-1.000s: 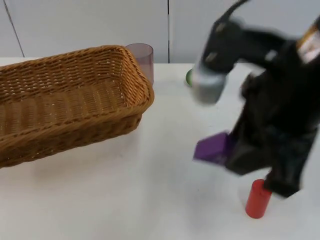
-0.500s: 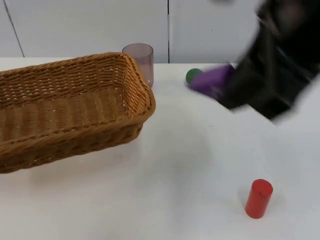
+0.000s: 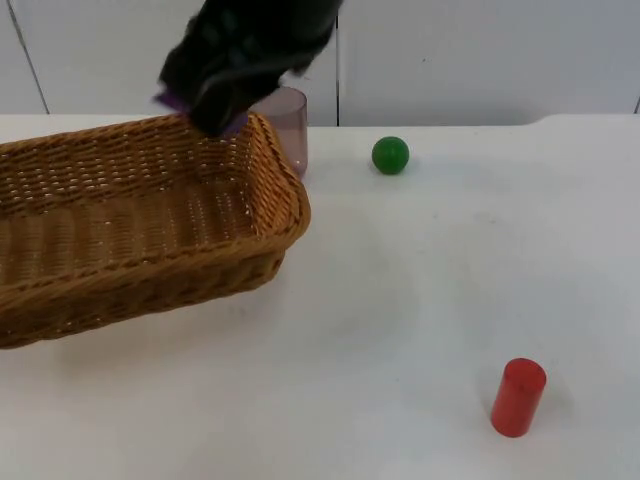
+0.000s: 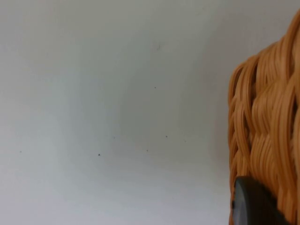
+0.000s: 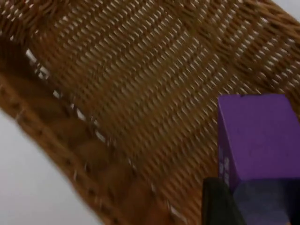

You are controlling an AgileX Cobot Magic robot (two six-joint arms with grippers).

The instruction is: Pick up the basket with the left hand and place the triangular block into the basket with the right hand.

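Note:
A long wicker basket (image 3: 150, 275) sits tilted at the table's left; its left end runs out of the top view. In the left wrist view, my left gripper's black fingertip (image 4: 253, 206) presses against the basket's woven wall (image 4: 267, 131). My right gripper (image 3: 205, 108) hovers over the basket's far right corner, shut on the purple triangular block (image 3: 236, 124). The right wrist view has the purple block (image 5: 258, 136) held above the basket's woven floor (image 5: 131, 93), a fingertip (image 5: 218, 201) against the block.
A translucent purple cup (image 3: 292, 120) stands just behind the basket's right end. A green ball (image 3: 390, 155) lies at the back middle. A red cylinder (image 3: 518, 397) stands upright at the front right. The grey wall closes the table's far edge.
My right arm has swung from the front right, past the green ball, to above the basket's far right corner, carrying the purple block. The basket has barely shifted.

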